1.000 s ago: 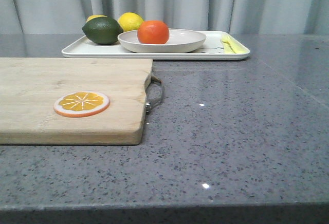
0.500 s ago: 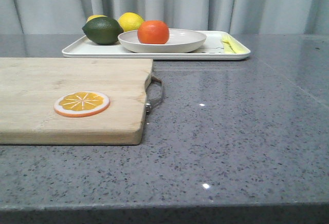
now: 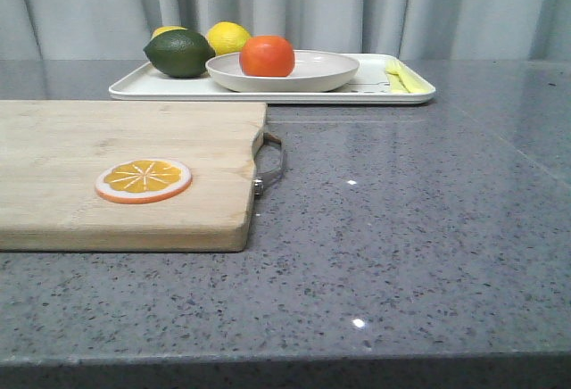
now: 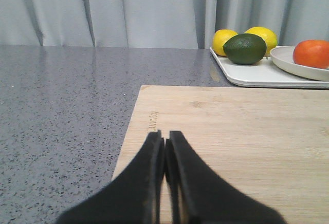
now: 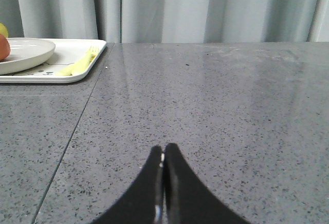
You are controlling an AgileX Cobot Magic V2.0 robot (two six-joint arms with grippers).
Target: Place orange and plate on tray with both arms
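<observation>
The orange [image 3: 267,55] rests in the off-white plate [image 3: 312,75], and the plate stands on the white tray [image 3: 178,90] at the back of the counter. In the left wrist view the orange [image 4: 312,53], plate [image 4: 288,62] and tray [image 4: 257,75] show far ahead. My left gripper [image 4: 164,134] is shut with nothing in it, low over the wooden cutting board [image 4: 231,131]. My right gripper [image 5: 164,147] is shut and empty over bare grey counter, with the tray [image 5: 67,75] and plate [image 5: 23,54] well away. Neither gripper shows in the front view.
A dark green lime [image 3: 178,53] and two yellow lemons [image 3: 228,37] also lie on the tray, with a pale yellow utensil [image 3: 401,77] at its right end. The cutting board [image 3: 89,139] carries a flat orange slice disc [image 3: 144,180] and has a metal handle [image 3: 272,161]. Curtains hang behind.
The whole front view has shifted very slightly to the right. Nothing on the counter has moved.
</observation>
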